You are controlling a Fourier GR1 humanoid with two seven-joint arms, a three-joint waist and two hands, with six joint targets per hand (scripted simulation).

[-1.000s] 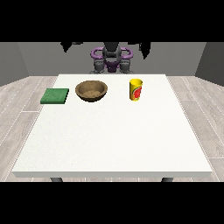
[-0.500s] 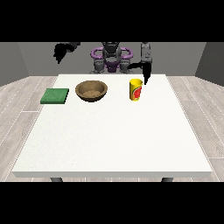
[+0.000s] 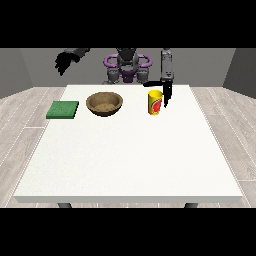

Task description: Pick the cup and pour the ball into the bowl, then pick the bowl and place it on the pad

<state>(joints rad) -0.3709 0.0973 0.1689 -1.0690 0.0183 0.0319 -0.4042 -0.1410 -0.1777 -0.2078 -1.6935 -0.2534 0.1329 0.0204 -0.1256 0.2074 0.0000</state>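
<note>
Yellow with a red patch on its side, the cup (image 3: 155, 102) stands upright on the white table (image 3: 130, 150), a little right of centre in the upper part of the frame. Whether a ball lies inside it cannot be seen from this angle; only its yellow rim shows.

Just beside the cup, at its right and slightly above it, hangs the hand at the view's right (image 3: 166, 92). It points downward from a grey forearm, its dark fingers straight and reaching down along the cup's right side, with a dark thumb sticking out leftward over the cup's rim. The hand is spread, not curled round anything. Whether the fingers actually touch the cup's wall or sit just behind it cannot be told, since the dark shapes overlap the cup's edge.

To the left of the cup, apart from it, sits the brown wooden bowl (image 3: 104, 104), upright. Farther left, near the table's left edge, lies the flat green pad (image 3: 63, 109), a small gap away from the bowl.

The hand at the view's left (image 3: 64, 61) is raised in the upper left of the frame, above and beyond the table's far corner, well apart from every object. Its dark fingers droop downward and hold nothing; how far they are bent is hard to make out.

The robot's torso (image 3: 127, 65) shows at the top centre.
</note>
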